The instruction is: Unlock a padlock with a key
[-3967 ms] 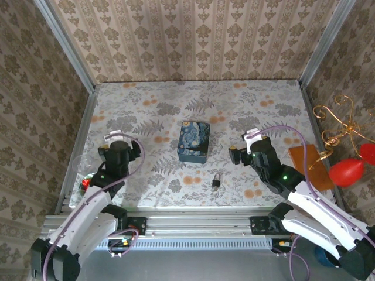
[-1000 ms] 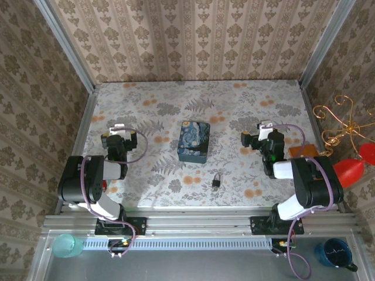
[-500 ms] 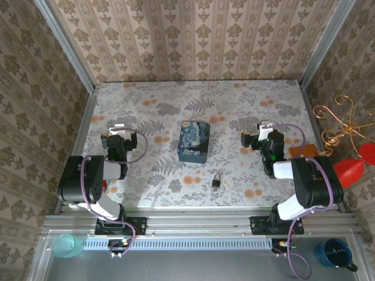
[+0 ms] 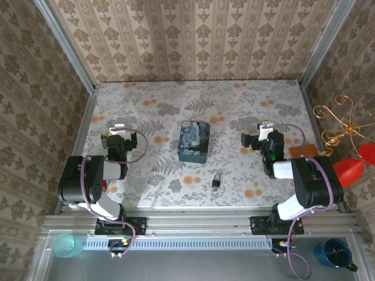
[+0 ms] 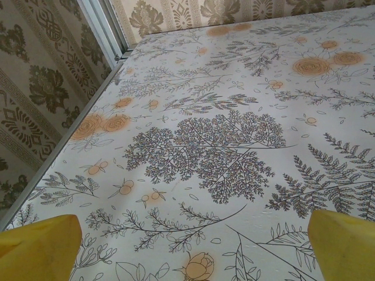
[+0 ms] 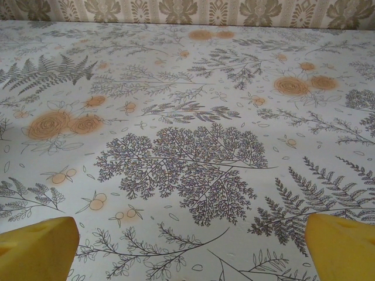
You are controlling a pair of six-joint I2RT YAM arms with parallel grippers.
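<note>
The padlock (image 4: 216,181), tiny and dark with a thin silvery shackle, lies on the floral table near the front centre. The key is too small to make out or hidden. My left gripper (image 4: 116,136) rests low at the left, well to the left of the padlock. Its yellow fingertips (image 5: 36,246) stand wide apart over bare cloth, so the left gripper (image 5: 190,252) is open and empty. My right gripper (image 4: 259,136) sits at the right, behind and to the right of the padlock. The right gripper (image 6: 187,249) is open too, its fingertips (image 6: 343,246) far apart with nothing between.
A blue swirl-painted tin (image 4: 194,141) stands mid-table, just behind the padlock. An orange-brown board (image 4: 304,159), gold wire (image 4: 338,124) and a red balloon shape (image 4: 350,171) sit past the right edge. A teal cup (image 4: 66,244) and a dark mug (image 4: 336,253) stand below the rail.
Since four seconds ago both arms have folded back over their bases, the grippers drawn a little farther from the padlock. Over the last second nothing has moved.
</note>
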